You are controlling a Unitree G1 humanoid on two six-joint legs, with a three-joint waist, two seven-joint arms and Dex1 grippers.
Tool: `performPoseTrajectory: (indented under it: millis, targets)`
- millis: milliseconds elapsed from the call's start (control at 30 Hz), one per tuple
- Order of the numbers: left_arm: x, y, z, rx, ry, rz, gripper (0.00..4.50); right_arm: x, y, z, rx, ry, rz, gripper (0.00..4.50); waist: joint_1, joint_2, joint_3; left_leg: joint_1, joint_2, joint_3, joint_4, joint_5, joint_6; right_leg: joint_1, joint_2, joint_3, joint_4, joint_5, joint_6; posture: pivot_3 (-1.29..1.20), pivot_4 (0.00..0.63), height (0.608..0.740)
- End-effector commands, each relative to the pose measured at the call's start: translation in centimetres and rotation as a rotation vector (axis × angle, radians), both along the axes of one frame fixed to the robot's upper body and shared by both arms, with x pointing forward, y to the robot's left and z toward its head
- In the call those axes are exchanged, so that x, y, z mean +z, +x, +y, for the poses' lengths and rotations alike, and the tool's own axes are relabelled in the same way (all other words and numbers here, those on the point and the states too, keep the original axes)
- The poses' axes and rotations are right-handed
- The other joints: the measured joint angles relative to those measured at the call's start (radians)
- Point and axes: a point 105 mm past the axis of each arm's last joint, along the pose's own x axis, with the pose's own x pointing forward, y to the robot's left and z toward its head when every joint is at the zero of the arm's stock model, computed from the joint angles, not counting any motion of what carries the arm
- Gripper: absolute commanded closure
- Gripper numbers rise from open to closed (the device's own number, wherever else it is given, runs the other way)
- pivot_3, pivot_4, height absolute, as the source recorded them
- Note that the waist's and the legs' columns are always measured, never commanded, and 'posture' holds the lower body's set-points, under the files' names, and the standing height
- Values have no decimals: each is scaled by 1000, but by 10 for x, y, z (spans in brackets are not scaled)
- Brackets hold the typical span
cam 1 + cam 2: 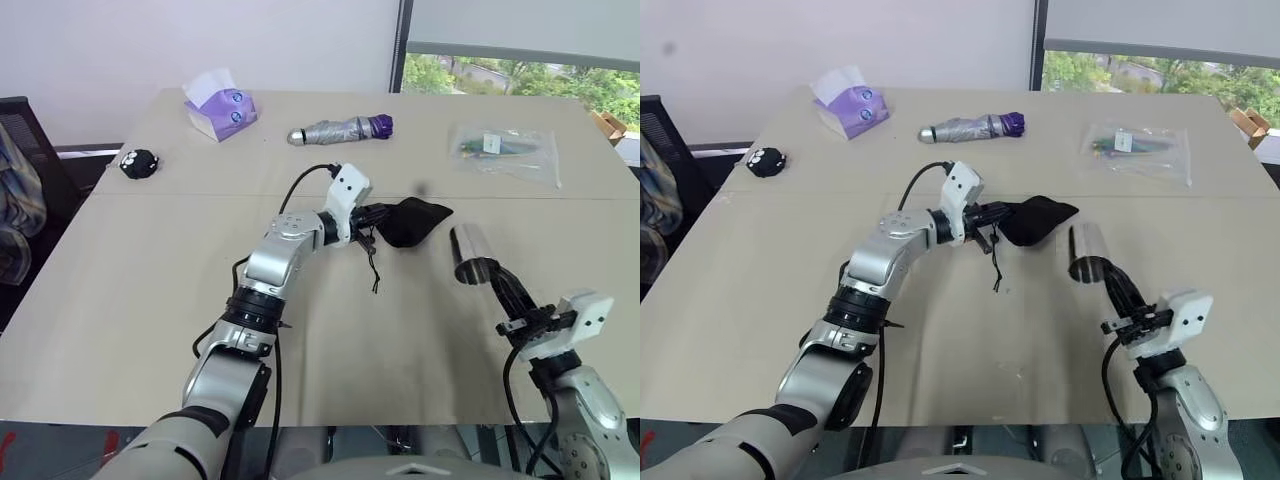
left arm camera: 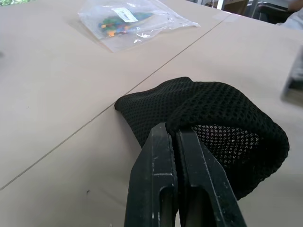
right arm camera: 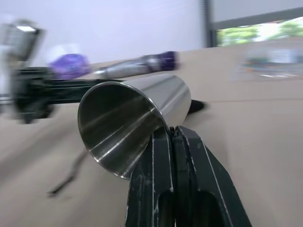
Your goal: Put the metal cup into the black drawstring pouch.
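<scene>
- Black pouch [image 1: 415,221]: left gripper [image 1: 372,217] is clamped on its rim, holding it just above the table [image 1: 130,300] with the mouth facing the robot. Keep that mouth gaping.
- Steel cup [image 1: 470,254]: right gripper [image 1: 494,277] pinches its rim, near the pouch but apart from it. Turn the closed base to the mouth, then slide in level.

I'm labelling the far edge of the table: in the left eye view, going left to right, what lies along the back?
Black ball → purple tissue box → folded umbrella → clear plastic bag.
</scene>
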Motion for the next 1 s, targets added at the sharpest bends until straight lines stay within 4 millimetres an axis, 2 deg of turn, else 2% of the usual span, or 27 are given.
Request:
performPoseTrajectory:
  millis: [33, 133, 300, 567, 1000]
  targets:
    - [18, -2, -8, -23, -23, -43, 4500, 20, -1, 25, 98, 7, -63, 4426, 0, 0, 0, 0, 0, 0, 0, 0, 0, 0, 0, 0, 0, 0, 0, 0, 150, 740]
    - [18, -6, -9, -37, -20, -37, 4500, 21, 3, 40, 140, -20, -66, 4426, 0, 0, 0, 0, 0, 0, 0, 0, 0, 0, 0, 0, 0, 0, 0, 0, 150, 740]
    - [19, -10, -11, -49, -18, -39, 4500, 14, 9, 46, 145, -57, -49, 4426, 2, 0, 0, -1, 0, 0, 0, 0, 0, 0, 0, -1, 0, 0, 0, 0, 150, 740]
    - [19, -16, -18, -75, -13, -53, 4500, 5, 17, 41, 95, -138, -37, 4426, 1, 0, 0, 0, 0, 0, 0, 0, 0, 0, 0, -1, 0, 0, 0, 0, 150, 740]
    - [16, -23, -24, -113, 6, -51, 4500, 10, 40, 31, -71, -148, -55, 4426, 0, 0, 0, 0, 0, 0, 0, 0, 0, 0, 0, 0, 0, 0, 0, 0, 150, 740]
